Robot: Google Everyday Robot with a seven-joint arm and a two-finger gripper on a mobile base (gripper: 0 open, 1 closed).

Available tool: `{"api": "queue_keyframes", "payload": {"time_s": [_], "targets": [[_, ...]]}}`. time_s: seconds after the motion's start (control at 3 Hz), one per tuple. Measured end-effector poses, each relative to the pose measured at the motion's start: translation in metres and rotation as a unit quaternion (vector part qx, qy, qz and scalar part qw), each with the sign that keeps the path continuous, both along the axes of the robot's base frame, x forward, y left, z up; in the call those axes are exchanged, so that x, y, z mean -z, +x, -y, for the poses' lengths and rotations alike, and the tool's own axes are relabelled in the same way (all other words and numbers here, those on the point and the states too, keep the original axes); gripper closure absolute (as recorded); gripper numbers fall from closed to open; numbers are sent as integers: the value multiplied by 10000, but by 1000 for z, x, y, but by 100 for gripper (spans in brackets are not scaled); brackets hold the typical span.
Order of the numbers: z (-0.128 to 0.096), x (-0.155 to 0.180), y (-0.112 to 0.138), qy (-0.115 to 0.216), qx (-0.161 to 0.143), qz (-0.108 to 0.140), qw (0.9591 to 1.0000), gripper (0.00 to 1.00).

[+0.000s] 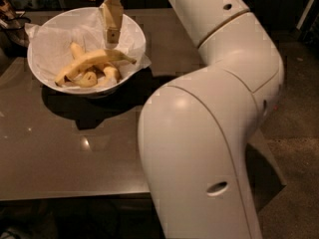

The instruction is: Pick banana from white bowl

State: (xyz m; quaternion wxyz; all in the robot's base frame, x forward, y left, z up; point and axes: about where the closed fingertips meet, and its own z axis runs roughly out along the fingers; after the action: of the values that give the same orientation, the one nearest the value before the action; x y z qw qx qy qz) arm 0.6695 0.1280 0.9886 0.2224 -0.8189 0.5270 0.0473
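Observation:
The white bowl (pixel 37 71), lined with crumpled white paper, stands at the back left of the brown table. The long pale-yellow banana (pixel 87 63) lies across the bowl, its dark-tipped stem pointing right toward the rim. Two shorter bananas (pixel 76 50) (pixel 111 73) lie behind and under it. My gripper (pixel 112 39) hangs pointing down over the right half of the bowl, its tip just above the long banana's right part and not holding anything that I can see.
My large white arm (pixel 209 133) fills the right foreground and hides the table's right side. The table (pixel 60 153) has a near edge at the bottom. Dark objects (pixel 11 19) sit at the far left beside the bowl. The floor (pixel 299 108) shows on the right.

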Motion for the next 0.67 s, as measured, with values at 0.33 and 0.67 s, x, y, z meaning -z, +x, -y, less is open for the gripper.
{"api": "queue_keyframes", "payload": {"time_s": [0.33,0.67], "targets": [[-16,8,9,-30,-13,-23,10000,19],[-26,16,16,-28,11,-99,9999,28]]}}
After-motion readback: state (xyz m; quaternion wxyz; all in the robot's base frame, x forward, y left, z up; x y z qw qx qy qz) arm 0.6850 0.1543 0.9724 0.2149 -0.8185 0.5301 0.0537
